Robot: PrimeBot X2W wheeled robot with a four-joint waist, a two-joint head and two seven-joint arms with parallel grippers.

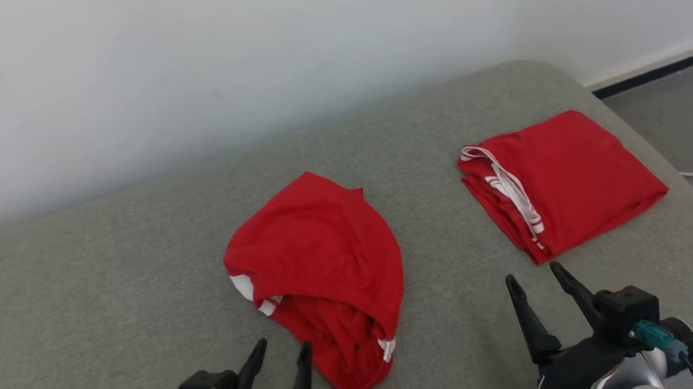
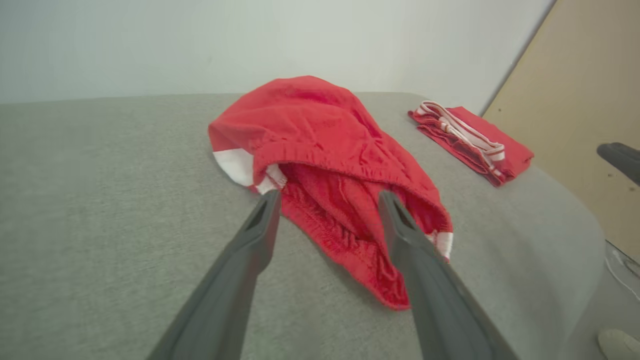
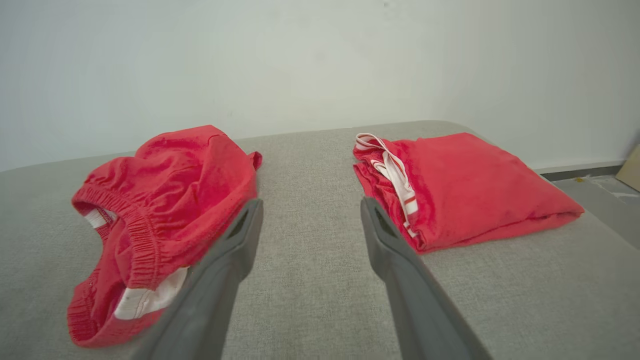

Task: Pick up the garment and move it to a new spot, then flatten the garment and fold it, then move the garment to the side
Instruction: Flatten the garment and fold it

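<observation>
**Shorts crumpled, not held**

They lie central on the cushion. Folded pile at its right end. At its near edge, left claw gapes wide, empty, just beside shorts; right claw likewise, near pile.

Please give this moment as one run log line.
stage: before pick | left claw: open, near crumpled red garment | right claw: open, empty | folded red garment: lying at right

No legible text, brand, number or sign. White patch at waistband of crumpled red garment, mid grey cushion, toward front edge: faint red marks, too small to read
</observation>
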